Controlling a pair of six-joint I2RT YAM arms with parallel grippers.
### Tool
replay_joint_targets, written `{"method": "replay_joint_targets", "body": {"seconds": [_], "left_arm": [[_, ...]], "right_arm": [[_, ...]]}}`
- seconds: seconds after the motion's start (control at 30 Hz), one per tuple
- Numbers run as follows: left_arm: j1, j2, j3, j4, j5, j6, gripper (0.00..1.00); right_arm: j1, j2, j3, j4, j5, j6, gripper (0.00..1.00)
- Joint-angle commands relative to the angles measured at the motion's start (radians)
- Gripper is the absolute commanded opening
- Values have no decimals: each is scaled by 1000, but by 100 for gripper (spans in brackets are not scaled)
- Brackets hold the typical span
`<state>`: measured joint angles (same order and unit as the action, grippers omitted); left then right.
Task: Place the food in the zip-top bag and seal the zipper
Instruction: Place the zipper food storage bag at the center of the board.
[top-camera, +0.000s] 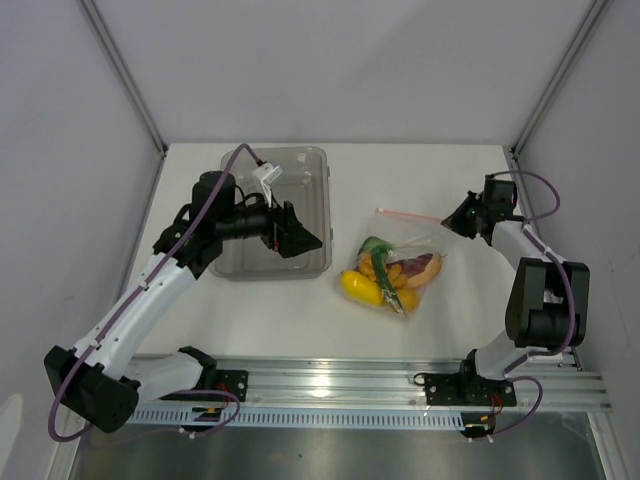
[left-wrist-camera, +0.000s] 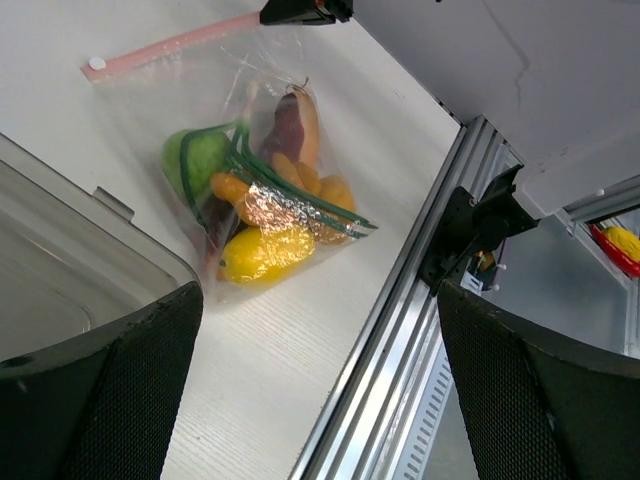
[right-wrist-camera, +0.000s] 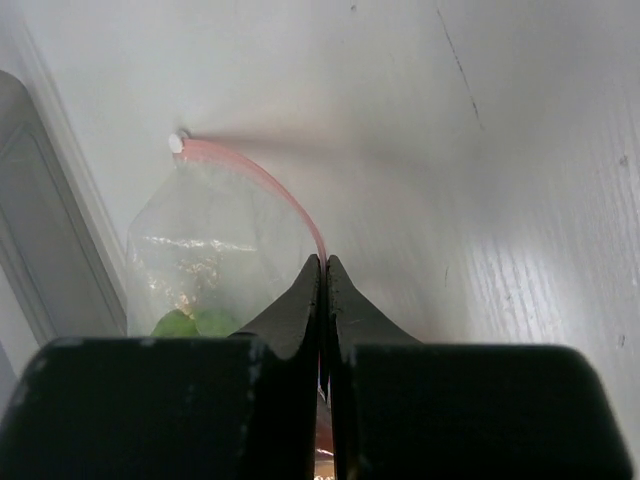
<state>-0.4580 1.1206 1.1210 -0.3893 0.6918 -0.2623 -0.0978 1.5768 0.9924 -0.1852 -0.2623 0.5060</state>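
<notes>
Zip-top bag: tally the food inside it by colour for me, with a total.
Yellow: 1, the lemon
Green: 2, the lime and the stalk
Orange: 2, the fruit and the cluster; they overlap, so this count is less sure
Dark-red and tan: 1, the slice
Total: 6

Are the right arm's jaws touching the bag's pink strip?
Touching. In the right wrist view, the right gripper has its jaws shut on the zipper, whose pink strip runs straight in between them with no gap.
</notes>
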Motion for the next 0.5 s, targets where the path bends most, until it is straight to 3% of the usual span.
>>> {"method": "replay_joint_targets", "body": {"seconds": [0.0, 0.03, 0.07, 0.37, 0.43, 0.47], "left_arm": [[-5, -35, -13, -2, 52, -5, 99], [-7, -41, -18, -3, 54, -9, 100], [-8, -63, -39, 3, 52, -17, 99], [-8, -156, -134, 36, 48, -58, 99], [-8, -179, -158, 53, 41, -87, 100], [-8, -206, -190, 75, 34, -98, 99]], "right_arm": [[-11, 48, 49, 66, 18, -46, 4], [-13, 60, 52, 66, 18, -50, 11], [-13, 74, 51, 67, 17, -57, 24], [-13, -7, 63, -19, 75, -83, 60], [-10, -93, 61, -68, 99, -80, 95], [-6, -125, 61, -94, 118, -77, 99]]}}
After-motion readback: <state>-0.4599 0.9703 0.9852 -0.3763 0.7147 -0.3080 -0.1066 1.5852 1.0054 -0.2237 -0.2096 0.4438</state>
